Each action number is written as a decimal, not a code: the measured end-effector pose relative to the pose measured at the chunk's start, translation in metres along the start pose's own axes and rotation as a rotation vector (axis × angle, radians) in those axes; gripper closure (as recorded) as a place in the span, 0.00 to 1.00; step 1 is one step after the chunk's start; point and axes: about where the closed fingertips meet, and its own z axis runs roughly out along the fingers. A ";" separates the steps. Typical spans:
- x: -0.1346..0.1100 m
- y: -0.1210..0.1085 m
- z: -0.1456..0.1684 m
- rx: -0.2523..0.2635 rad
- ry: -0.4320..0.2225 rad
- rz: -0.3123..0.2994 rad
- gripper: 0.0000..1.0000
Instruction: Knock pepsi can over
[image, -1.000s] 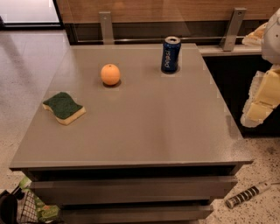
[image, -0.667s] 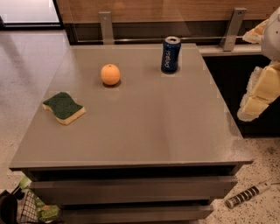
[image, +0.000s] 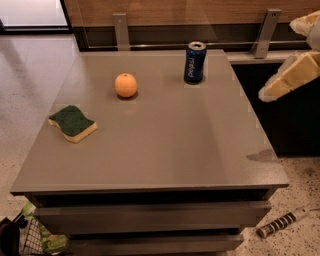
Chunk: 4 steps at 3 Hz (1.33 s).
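The dark blue metal pepsi can (image: 195, 62) stands upright near the far edge of the grey tabletop (image: 165, 150), right of a round orange fruit (image: 126, 85) (a green-topped yellow sponge (image: 73, 123) lies nearer, to the left). The cream claw (image: 278, 86) hovers beyond the tabletop's right side, well apart from the can; it is released.

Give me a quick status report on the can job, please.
Gripper beyond table's right edge. Pepsi can upright at far edge. Orange, sponge lie left, not between.
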 end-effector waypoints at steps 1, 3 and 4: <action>-0.009 -0.027 0.032 0.030 -0.222 0.104 0.00; -0.024 -0.040 0.083 -0.004 -0.515 0.286 0.00; -0.024 -0.040 0.083 -0.004 -0.515 0.285 0.00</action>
